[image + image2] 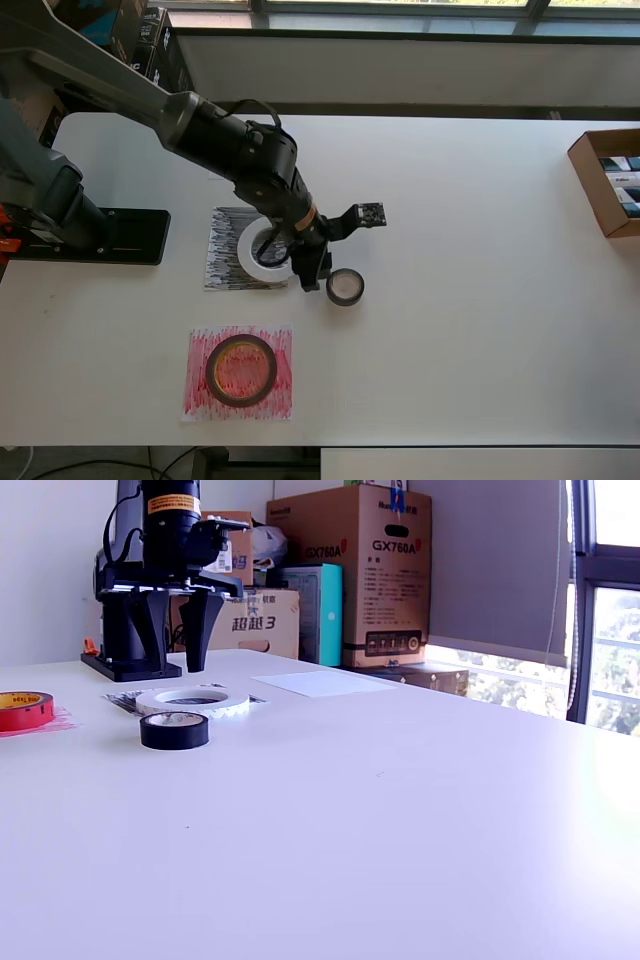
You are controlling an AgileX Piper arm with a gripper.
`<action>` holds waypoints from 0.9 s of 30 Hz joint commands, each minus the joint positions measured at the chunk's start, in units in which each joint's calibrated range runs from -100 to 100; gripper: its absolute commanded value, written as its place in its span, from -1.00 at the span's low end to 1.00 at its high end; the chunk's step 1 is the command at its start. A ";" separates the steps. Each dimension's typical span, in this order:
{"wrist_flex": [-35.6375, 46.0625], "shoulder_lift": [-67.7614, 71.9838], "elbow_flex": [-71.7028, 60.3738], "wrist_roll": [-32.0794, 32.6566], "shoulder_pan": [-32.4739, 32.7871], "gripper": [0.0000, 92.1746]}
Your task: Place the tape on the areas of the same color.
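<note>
Pincer (175,630) hangs spread beside white roll (262,251), misplaced on black-streaked paper (225,250); next, I judge: descend, pinch its rim, carry off.

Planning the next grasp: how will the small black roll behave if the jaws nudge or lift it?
The black roll lies flat on the table, so it will probably slide, not roll. It looks small and hollow, likely light. A rigid ring; it should hold shape when pinched.

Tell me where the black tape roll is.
In the overhead view the black tape roll lies on bare table just right of the white roll, beside the gripper.
</note>
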 commanded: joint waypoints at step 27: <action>-12.33 -11.91 20.71 -6.61 -3.64 0.03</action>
